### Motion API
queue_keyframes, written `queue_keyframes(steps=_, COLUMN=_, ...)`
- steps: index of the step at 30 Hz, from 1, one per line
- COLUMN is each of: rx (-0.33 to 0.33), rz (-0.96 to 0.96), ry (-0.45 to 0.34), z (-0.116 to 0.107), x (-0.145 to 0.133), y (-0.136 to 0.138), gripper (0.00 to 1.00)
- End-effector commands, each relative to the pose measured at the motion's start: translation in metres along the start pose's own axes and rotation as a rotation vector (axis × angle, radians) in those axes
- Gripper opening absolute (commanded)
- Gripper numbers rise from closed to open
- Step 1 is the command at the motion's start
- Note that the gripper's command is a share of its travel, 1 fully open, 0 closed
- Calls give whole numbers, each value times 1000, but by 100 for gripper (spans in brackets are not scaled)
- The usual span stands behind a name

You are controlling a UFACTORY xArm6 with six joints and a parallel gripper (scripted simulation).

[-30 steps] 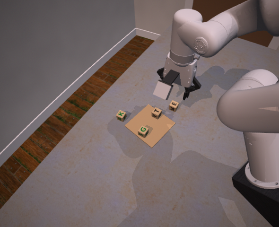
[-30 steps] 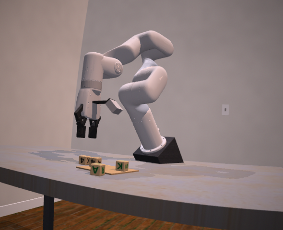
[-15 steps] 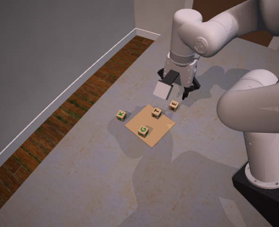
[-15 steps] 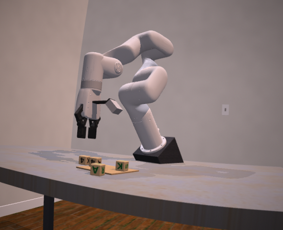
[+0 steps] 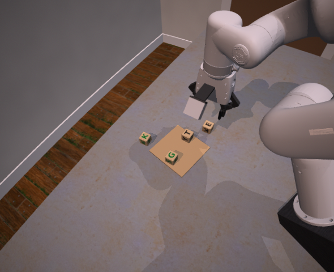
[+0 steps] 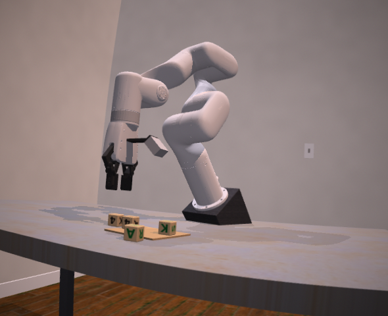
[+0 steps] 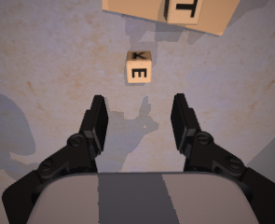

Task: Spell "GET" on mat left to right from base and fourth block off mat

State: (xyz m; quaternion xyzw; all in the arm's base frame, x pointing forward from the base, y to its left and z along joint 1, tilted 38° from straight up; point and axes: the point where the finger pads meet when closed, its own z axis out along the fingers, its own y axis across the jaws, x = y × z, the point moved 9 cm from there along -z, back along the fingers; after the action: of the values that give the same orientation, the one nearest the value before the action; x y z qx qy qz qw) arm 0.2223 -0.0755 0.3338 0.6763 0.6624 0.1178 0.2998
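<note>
Gripper (image 7: 139,117), half-open and empty, hangs above the table; E (image 7: 139,73) sits ahead, seemingly off-centre: centre over it, then descend.

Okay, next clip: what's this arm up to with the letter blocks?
The white robot arm hangs its black gripper above the table, jaws partly open and holding nothing, just short of the wooden E block. That block sits on the grey table beside the tan square mat. The T block and G block stand on the mat; the K block lies off it.
</note>
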Motion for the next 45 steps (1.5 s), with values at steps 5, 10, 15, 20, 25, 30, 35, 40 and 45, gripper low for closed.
queue_keyframes(steps=5, rx=-3, rz=0, ry=-1, z=-1, x=0, y=1, gripper=69)
queue_keyframes(steps=10, rx=-3, rz=0, ry=-1, z=1, x=0, y=1, gripper=69)
queue_keyframes(steps=15, rx=-3, rz=0, ry=-1, z=2, x=0, y=1, gripper=69)
queue_keyframes(steps=20, rx=-3, rz=0, ry=-1, z=7, x=-1, y=1, gripper=69)
queue_keyframes(steps=25, rx=-3, rz=0, ry=-1, z=14, x=-1, y=1, gripper=69)
queue_keyframes(steps=30, rx=-3, rz=0, ry=-1, z=20, x=-1, y=1, gripper=69)
queue_keyframes(steps=35, rx=-3, rz=0, ry=-1, z=26, x=-1, y=1, gripper=69)
queue_keyframes(steps=40, rx=-3, rz=0, ry=-1, z=34, x=-1, y=1, gripper=69)
queue_keyframes(steps=45, rx=-3, rz=0, ry=-1, z=41, x=-1, y=1, gripper=69)
